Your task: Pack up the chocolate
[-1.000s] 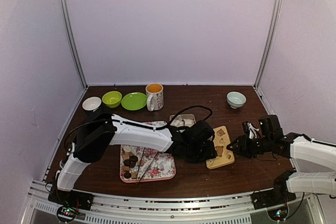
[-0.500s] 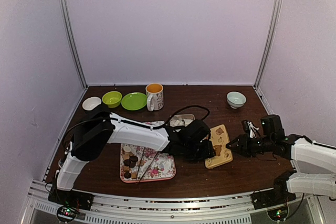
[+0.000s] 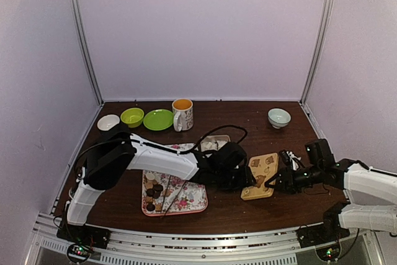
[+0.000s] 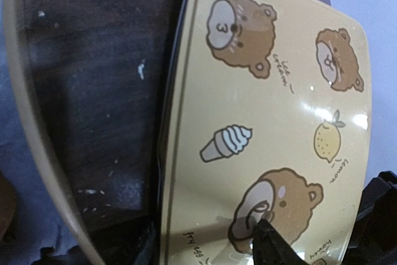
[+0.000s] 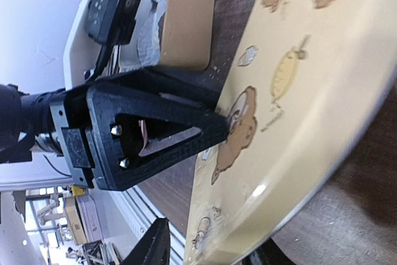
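Observation:
Dark round chocolate [image 3: 152, 192] lies on a floral tray [image 3: 192, 200]. Pale chocolate pieces sit in a small tan box [image 3: 214, 143] behind my left arm. Between my grippers is a yellow bear-print lid [image 3: 260, 175], lying at a slant. My left gripper [image 3: 243, 180] grips its left rim, one fingertip [image 4: 271, 245] pressing on the printed top [image 4: 267, 103] and the other finger under the edge. My right gripper [image 3: 273, 182] is open and straddles the opposite end of the lid [image 5: 322, 91]. One of its fingers [image 5: 155, 246] stands apart from the rim.
Thin metal tongs [image 3: 175, 198] lie on the floral tray. Along the back stand a white bowl [image 3: 108, 122], a green bowl [image 3: 132, 116], a green plate [image 3: 158, 119] and a mug [image 3: 182, 114]. A pale blue bowl [image 3: 279, 117] sits back right.
The right gripper has slid left up to the lid's end and narrowed slightly. The lid has turned and shifted a little, with the left gripper still on it.

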Available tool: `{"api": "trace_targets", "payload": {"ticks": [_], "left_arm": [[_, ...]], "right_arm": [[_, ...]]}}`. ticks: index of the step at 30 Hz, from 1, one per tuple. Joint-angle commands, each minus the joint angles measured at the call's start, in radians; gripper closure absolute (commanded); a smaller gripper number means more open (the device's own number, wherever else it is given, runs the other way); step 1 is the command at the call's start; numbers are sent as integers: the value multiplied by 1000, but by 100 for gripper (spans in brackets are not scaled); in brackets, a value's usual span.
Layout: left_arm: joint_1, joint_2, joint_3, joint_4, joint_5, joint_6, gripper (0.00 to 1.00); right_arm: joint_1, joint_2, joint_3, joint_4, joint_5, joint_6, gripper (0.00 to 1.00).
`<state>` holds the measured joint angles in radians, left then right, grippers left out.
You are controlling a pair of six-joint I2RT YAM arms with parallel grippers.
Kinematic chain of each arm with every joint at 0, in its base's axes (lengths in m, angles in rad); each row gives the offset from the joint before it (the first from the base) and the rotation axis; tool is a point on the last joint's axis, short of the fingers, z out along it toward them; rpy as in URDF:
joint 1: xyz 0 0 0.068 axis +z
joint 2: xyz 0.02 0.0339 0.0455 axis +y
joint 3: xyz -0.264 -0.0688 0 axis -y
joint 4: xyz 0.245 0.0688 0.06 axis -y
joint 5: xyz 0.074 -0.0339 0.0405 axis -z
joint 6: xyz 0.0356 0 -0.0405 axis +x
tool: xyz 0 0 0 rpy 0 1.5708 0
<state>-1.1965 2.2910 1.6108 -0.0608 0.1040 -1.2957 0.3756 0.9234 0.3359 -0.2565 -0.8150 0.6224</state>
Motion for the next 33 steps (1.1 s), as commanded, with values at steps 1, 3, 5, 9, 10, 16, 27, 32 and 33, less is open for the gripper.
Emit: {"api": "trace_targets", "payload": {"ticks": [1, 3, 5, 9, 10, 16, 27, 32, 33], "left_arm": [[-23, 31, -15, 102, 58, 12, 47], [-22, 30, -18, 103, 58, 10, 47], [-23, 27, -22, 104, 58, 7, 47], [-23, 12, -36, 105, 49, 11, 47], [-23, 7, -38, 105, 46, 14, 47], [-23, -12, -50, 98, 34, 23, 47], [-23, -193, -47, -56, -101, 198, 48], [-22, -314, -85, -128, -169, 253, 48], [-19, -336, -98, -129, -174, 256, 48]], "right_arm": [[25, 22, 26, 10, -96, -40, 63], [24, 35, 29, 9, -72, -39, 66], [25, 35, 37, -5, -37, -41, 68], [24, 10, 40, -18, 57, -1, 69], [25, -1, 33, -3, 68, 24, 71], [25, -36, -13, 69, 111, 98, 74], [24, -198, 80, -130, 201, 24, 90], [25, -225, 118, -140, 180, 38, 97], [24, -227, 125, -137, 169, 43, 97]]}}
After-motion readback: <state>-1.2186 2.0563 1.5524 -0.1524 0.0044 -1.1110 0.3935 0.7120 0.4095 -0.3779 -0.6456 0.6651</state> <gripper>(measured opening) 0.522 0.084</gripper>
